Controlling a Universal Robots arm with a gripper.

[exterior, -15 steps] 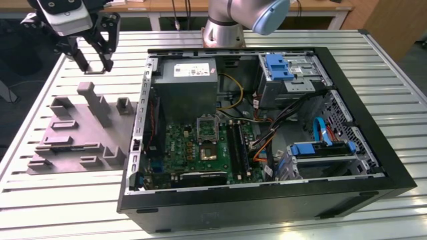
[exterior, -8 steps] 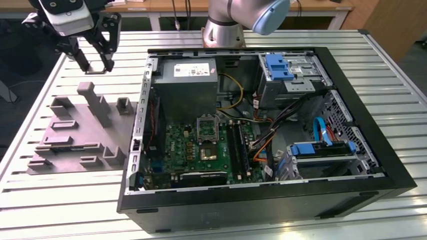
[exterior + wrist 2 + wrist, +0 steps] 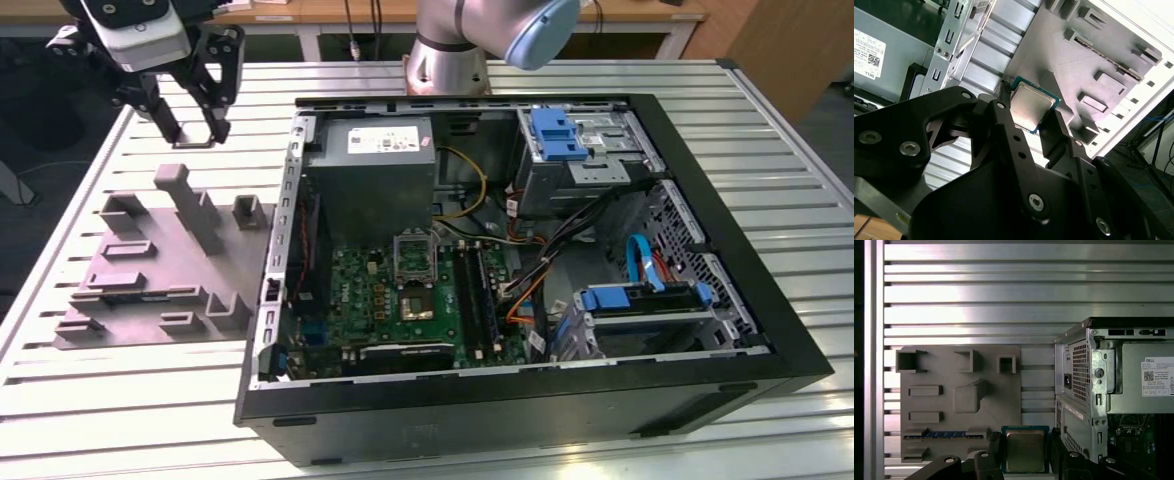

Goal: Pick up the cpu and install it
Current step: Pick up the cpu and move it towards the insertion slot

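My gripper (image 3: pixel 1025 456) is shut on the cpu (image 3: pixel 1025 450), a small square chip with a pale metal top and a green rim, held by two opposite edges. In the second wrist view the cpu (image 3: pixel 1031 107) sits between the black fingertips of the gripper (image 3: pixel 1029 114), lifted off the grey tray (image 3: pixel 1079 65). In the exterior view the gripper (image 3: pixel 194 135) hangs above the far end of the grey tray (image 3: pixel 147 270), at the exterior view's left of the open computer case. The motherboard socket (image 3: pixel 418 302) lies inside the case, well apart from the gripper.
The open black computer case (image 3: pixel 694 370) holds a grey power supply (image 3: pixel 380 170), cables and blue drive brackets (image 3: pixel 558 135). Upright blocks (image 3: pixel 187 205) stand on the tray below the gripper. The slatted metal table (image 3: pixel 120 400) carries everything. The arm's base (image 3: pixel 447 60) stands behind the case.
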